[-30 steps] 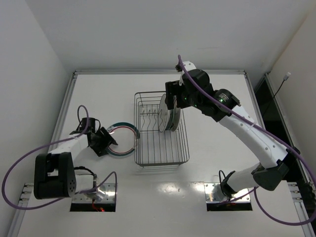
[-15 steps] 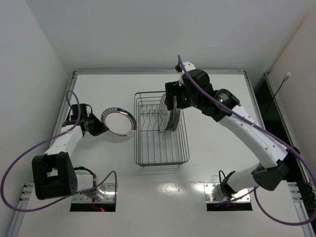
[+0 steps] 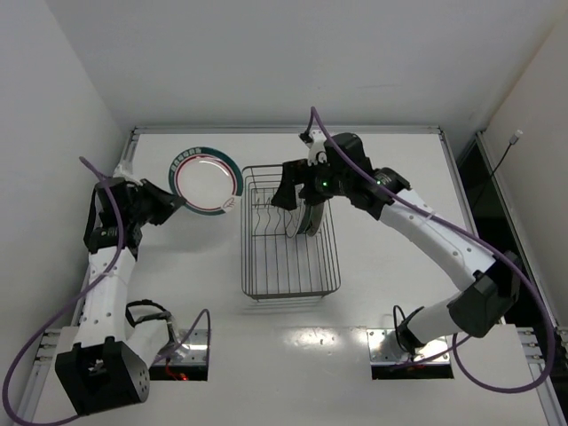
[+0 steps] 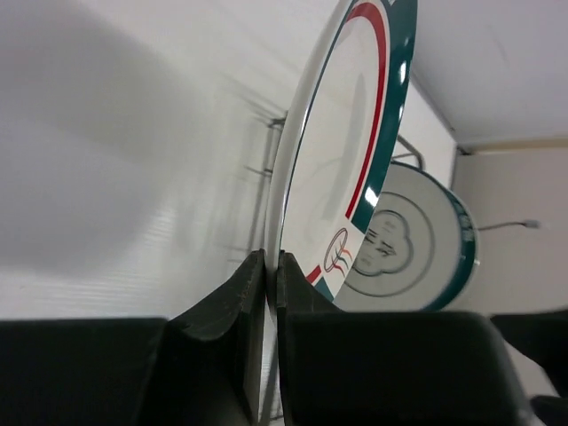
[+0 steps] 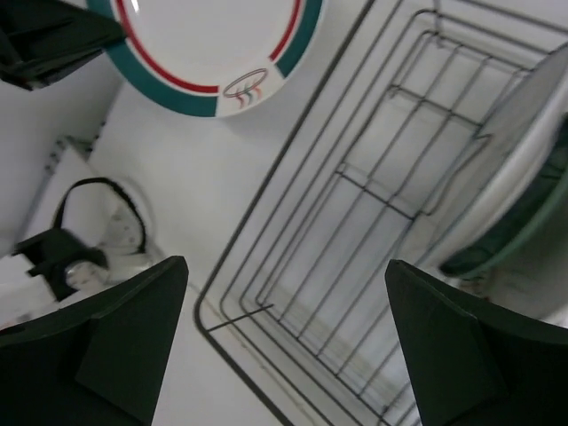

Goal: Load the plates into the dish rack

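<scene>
**L arm has lifted a plate clear of the table**

The L gripper [image 4: 272,266] is clamped on the rim of a green-rimmed, red-ringed plate [image 3: 206,180]. A sec ago this plate lay flat by the rack's left side. Now it's in the air, tilted, near the far-left corner of the table [image 3: 399,177]. So pickup looks done, slotting not yet.

The R gripper [image 3: 295,197] has spread wider and holds nothing. It sits over the wire rack [image 3: 290,296], just left of the racked plates [image 3: 306,220] at the far end.

Room: the rack's near half looks free. Likely snags are the rack's left wall and the R gripper overhead.
</scene>
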You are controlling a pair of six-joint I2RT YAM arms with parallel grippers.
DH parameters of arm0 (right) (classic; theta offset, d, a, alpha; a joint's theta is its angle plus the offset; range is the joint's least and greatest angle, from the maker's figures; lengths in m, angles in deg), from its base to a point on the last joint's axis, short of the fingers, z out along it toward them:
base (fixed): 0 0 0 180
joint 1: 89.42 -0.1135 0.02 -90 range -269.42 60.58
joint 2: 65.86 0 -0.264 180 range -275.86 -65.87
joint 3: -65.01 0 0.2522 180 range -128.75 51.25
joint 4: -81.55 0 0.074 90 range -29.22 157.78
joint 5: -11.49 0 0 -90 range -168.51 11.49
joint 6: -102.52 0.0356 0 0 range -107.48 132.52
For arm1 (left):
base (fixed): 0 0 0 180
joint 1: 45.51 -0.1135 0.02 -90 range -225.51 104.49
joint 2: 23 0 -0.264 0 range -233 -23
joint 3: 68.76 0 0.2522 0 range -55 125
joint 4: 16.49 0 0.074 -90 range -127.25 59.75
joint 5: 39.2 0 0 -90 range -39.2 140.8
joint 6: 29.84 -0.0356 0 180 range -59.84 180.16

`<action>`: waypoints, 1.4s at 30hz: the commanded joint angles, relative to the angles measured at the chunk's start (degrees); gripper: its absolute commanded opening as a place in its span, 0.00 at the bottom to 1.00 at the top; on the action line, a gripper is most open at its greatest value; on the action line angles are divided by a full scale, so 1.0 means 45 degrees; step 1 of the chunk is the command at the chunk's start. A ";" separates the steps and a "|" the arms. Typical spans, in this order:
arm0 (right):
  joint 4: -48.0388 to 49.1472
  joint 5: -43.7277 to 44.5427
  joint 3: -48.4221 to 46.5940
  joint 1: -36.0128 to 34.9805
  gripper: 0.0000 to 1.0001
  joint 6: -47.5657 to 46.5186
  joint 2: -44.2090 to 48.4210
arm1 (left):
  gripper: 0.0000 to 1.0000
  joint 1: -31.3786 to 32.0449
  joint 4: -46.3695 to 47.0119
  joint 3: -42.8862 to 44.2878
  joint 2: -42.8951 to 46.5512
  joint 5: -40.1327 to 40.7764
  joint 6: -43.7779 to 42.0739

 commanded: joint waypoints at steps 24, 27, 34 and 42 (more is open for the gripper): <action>0.7426 -0.4306 0.1997 0.0643 0.00 0.4619 -0.1613 | 0.33 0.4045 0.7113 -0.2801 0.0851 -0.4266 0.3831; 0.4902 -0.1671 0.1176 0.0643 0.00 0.3194 -0.0870 | 0.61 0.3499 0.3003 -0.1222 0.0598 -0.3038 0.1231; -0.2521 0.6220 -0.3426 -0.0254 0.00 0.2195 -0.0962 | 0.72 0.3382 -0.2639 0.2082 -0.0867 0.3232 -0.1413; -0.7504 1.0717 -0.7515 -0.1777 0.00 0.2232 -0.4986 | 0.75 0.3380 -0.3290 0.2357 -0.0887 0.5268 -0.1569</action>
